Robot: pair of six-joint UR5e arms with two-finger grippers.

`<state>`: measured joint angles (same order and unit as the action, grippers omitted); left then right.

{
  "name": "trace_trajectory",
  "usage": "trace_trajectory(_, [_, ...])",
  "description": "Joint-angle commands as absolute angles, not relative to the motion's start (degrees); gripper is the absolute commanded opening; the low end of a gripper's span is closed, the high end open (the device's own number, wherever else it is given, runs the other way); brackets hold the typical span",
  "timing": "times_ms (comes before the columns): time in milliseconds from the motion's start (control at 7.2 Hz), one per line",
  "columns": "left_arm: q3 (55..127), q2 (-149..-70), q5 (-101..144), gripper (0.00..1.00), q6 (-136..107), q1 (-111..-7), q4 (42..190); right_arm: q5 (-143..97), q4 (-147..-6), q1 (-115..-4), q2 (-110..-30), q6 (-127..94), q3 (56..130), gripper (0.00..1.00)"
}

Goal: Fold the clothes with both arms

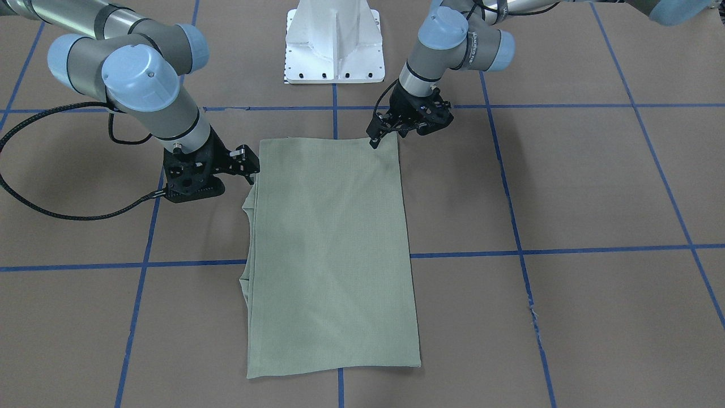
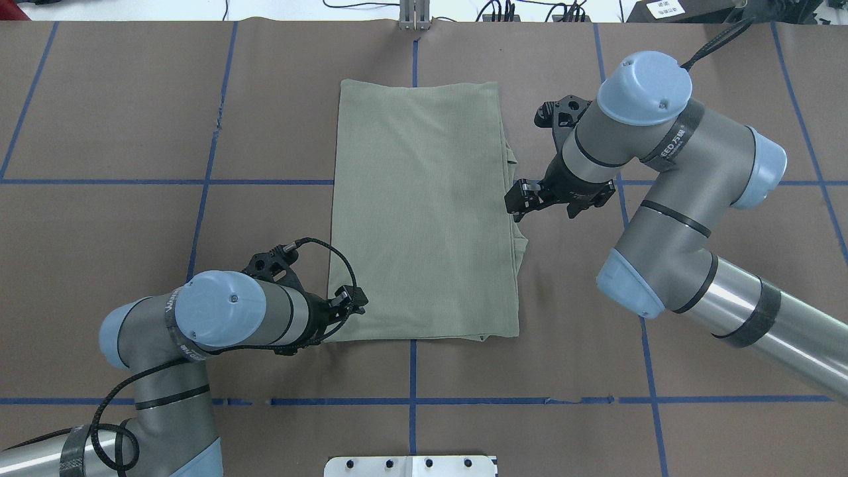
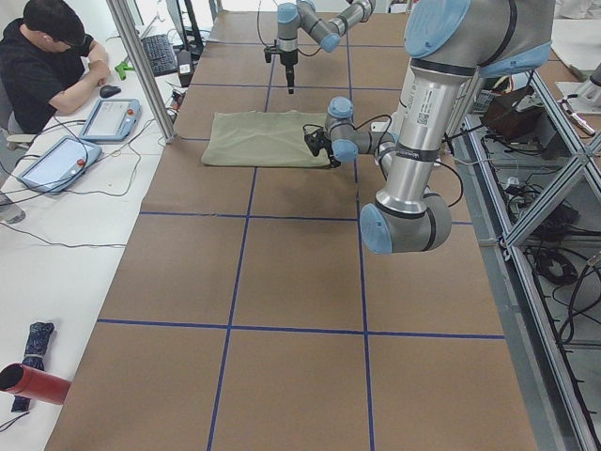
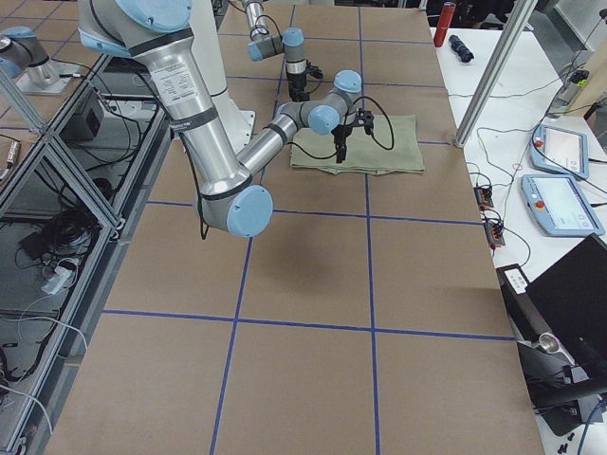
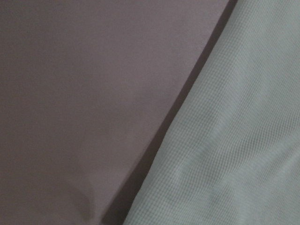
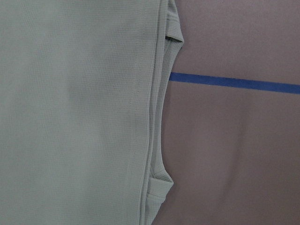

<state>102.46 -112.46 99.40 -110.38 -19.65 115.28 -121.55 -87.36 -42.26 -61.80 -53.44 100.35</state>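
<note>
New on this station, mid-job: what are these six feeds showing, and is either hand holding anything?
Two jointed robot arms, the left arm and the right arm, work at a brown table marked with blue tape lines. One feed looks down from behind the robot. One faces it from across the table. Two look along the table from its ends, and two sit on the wrists. A green shirt, folded into a long rectangle, lies flat in the middle. The left hand is at the shirt's corner nearest the robot's left side. The right hand is at its right edge. Neither hand grips cloth.
</note>
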Motion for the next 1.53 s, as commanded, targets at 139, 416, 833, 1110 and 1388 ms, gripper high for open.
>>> trace_trajectory(139, [102.48, -112.33, 99.40, 0.87, -110.39, -19.51, 115.05, -121.64, -87.36, -42.63, -61.79, -53.44, 100.37, 1.00])
trace_trajectory(416, [102.48, -112.24, 99.40, 0.79, -110.39, -19.42, 115.05, -121.73, -87.36, -42.98, -61.79, -53.44, 100.37, 1.00])
trace_trajectory(833, [102.39, -112.50, 99.40, 0.71, -110.39, -19.25, 115.05, -121.73, -87.36, -43.24, -61.87, -53.44, 100.37, 1.00])
trace_trajectory(1110, [102.39, -112.68, 99.40, 0.66, -110.48, -19.25, 115.05, -121.73, -87.36, -43.24, -61.96, -53.44, 100.37, 1.00])
trace_trajectory(1388, [102.39, -112.41, 99.49, 0.60, -110.39, -19.25, 114.96, -121.73, -87.36, -43.33, -61.96, -53.44, 100.37, 1.00])
